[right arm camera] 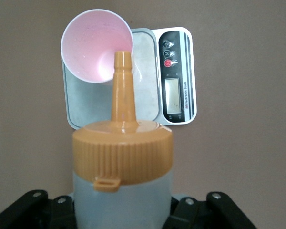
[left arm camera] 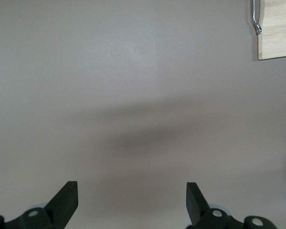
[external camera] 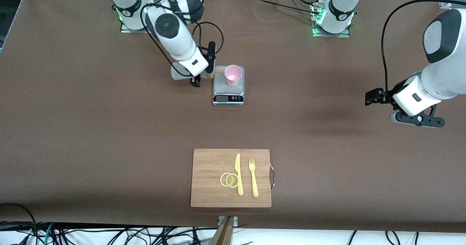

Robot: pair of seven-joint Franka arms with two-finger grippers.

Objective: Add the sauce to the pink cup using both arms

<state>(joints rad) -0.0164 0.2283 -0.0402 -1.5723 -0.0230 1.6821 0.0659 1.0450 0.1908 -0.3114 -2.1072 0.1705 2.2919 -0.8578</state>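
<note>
Sauce bottle [right arm camera: 121, 191]: small, translucent whitish body, ribbed orange cap with a long tapered orange nozzle. Held tipped over toward horizontal in the right tool [external camera: 201, 78], which is clamped on the body. The nozzle tip points at the pink cup's [external camera: 233, 75] mouth from the side toward the right arm's end of the counter; in the right wrist view the tip overlaps the cup's rim.

Pink cup: small pale pink tumbler, round open rim, slightly tapered, no handle. Upright on the platform of a scale [external camera: 228, 89], off-centre toward the platform's farther edge. Pale, glossy inside; contents not discernible.
</note>
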